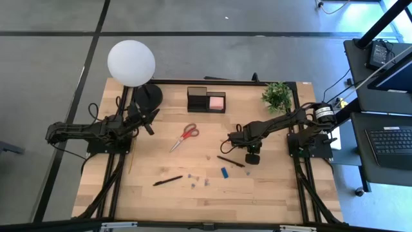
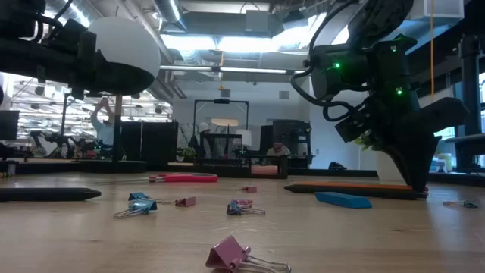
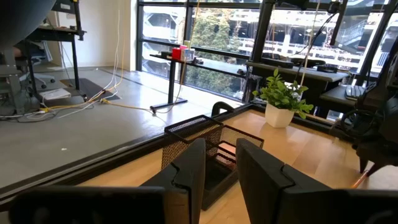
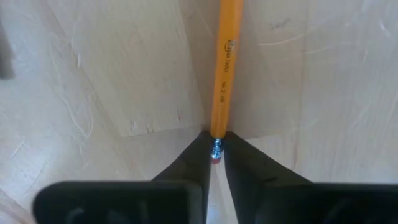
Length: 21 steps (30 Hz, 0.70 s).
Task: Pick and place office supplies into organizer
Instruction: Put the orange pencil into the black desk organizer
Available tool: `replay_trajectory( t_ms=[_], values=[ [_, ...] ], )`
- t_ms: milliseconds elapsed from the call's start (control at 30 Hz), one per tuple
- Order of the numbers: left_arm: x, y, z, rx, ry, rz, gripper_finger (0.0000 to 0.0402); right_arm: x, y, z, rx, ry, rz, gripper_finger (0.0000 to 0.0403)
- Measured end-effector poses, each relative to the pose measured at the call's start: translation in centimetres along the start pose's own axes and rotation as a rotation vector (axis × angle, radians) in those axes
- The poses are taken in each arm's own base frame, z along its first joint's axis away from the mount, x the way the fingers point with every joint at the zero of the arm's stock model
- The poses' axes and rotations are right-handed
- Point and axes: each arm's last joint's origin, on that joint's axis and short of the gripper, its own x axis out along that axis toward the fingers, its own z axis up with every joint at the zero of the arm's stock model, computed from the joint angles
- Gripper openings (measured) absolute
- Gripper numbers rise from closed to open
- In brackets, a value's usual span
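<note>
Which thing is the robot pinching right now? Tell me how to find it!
Start at the green potted plant in the table's far right corner, then follow the right arm down to the right gripper. Its fingers are pinched on the eraser end of the pencil, which lies flat on the wood. It's the only orange-yellow stick; the pen is black and the scissors have red handles.

Two dark jointed arms, black cables, green indicator lights

Pale wood-grain surface (image 1: 257, 193), red-handled scissors (image 1: 185, 136), black mesh organizer (image 1: 206, 100) holding a pink sticky-note pad (image 1: 217, 102), orange-yellow pencil (image 4: 224, 68), blue block (image 1: 224, 172), white lamp globe (image 1: 131, 62), green plant (image 1: 277, 95)
</note>
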Motion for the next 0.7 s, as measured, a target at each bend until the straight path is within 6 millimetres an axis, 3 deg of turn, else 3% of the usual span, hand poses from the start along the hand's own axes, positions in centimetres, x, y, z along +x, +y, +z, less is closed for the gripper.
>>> replay_trajectory(
  t_ms=[167,467,700],
  values=[
    [0.0,0.0,0.0,0.000,0.000,0.000,0.0086,0.0,0.0,0.0,-0.002,-0.001,0.000,0.0021],
    [0.0,0.0,0.0,0.000,0.000,0.000,0.0086,-0.1,0.0,-0.1,-0.003,-0.001,0.000,0.0020],
    [0.0,0.0,0.0,0.000,0.000,0.000,0.0086,-1.8,0.0,-0.3,-0.001,-0.011,-0.004,0.0020]
  ],
)
